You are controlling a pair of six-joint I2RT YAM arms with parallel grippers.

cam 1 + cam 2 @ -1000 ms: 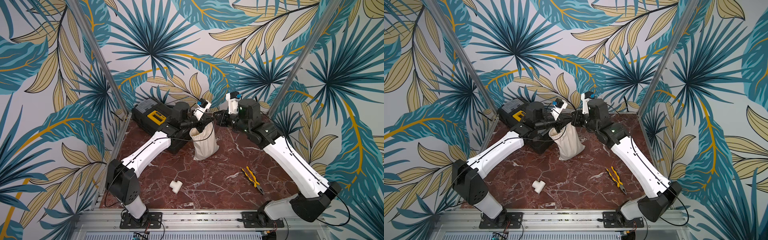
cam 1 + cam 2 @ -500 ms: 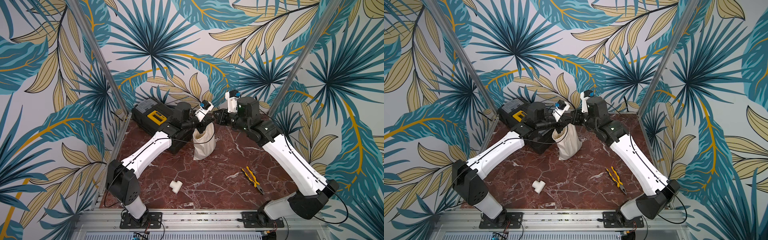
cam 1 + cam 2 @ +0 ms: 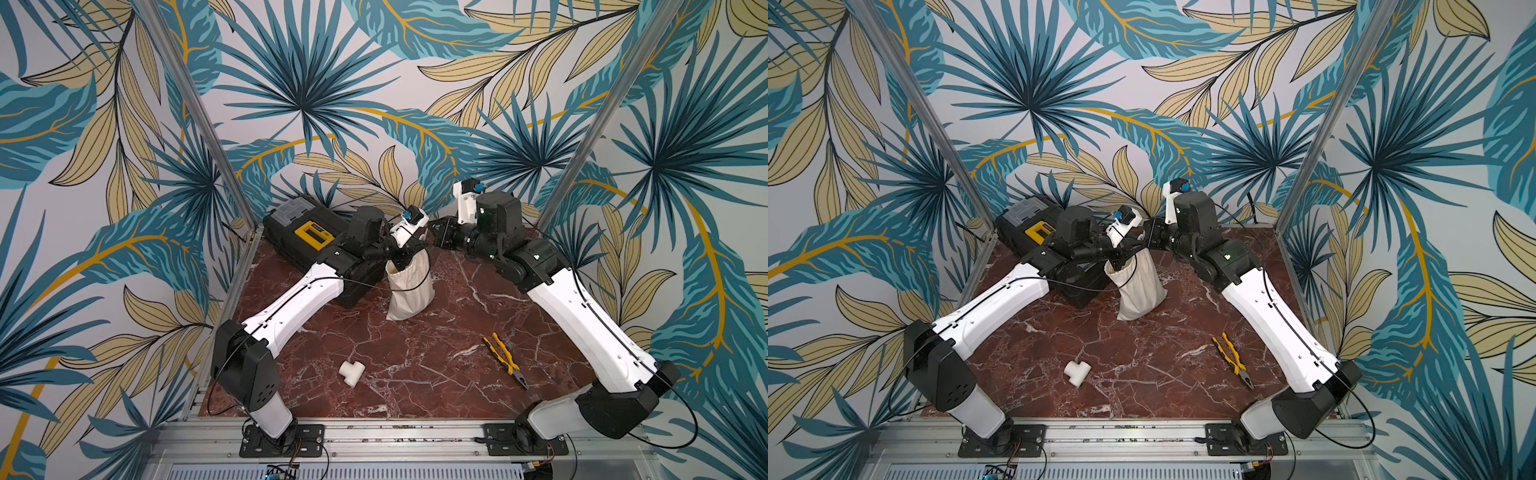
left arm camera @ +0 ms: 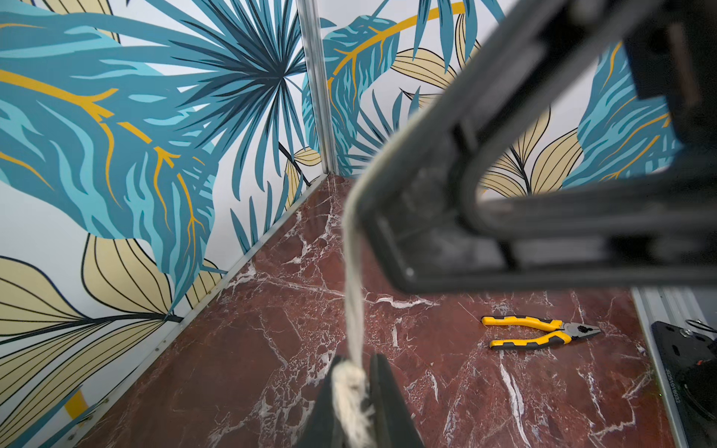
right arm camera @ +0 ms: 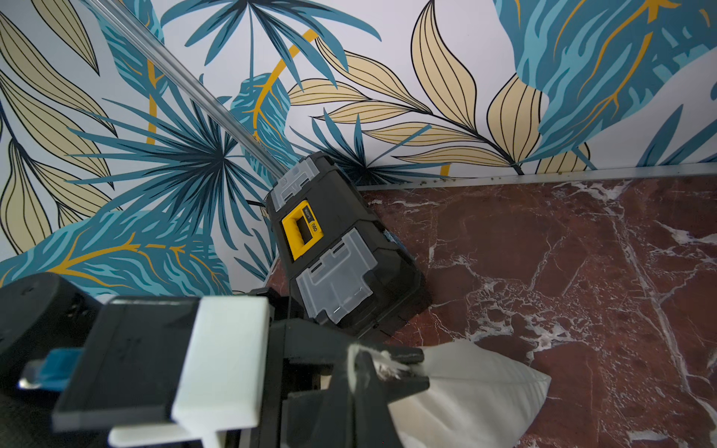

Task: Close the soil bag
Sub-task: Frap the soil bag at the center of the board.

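Bag (image 3: 409, 291) has swung upright; left gripper (image 4: 355, 374) and right gripper (image 5: 388, 365), nearly touching, each pinch cord (image 4: 354, 310) just above its mouth.

The bag (image 3: 409, 286) no longer leans wide toward the right arm (image 3: 582, 316). It now stands straighter and narrower, its mouth still hanging open. The left gripper (image 4: 355, 368), with the cord (image 4: 355, 310) between its fingers, has shifted slightly toward the right gripper (image 5: 419, 370) and lower, down at the bag's mouth. The right arm's base end has stayed in place.
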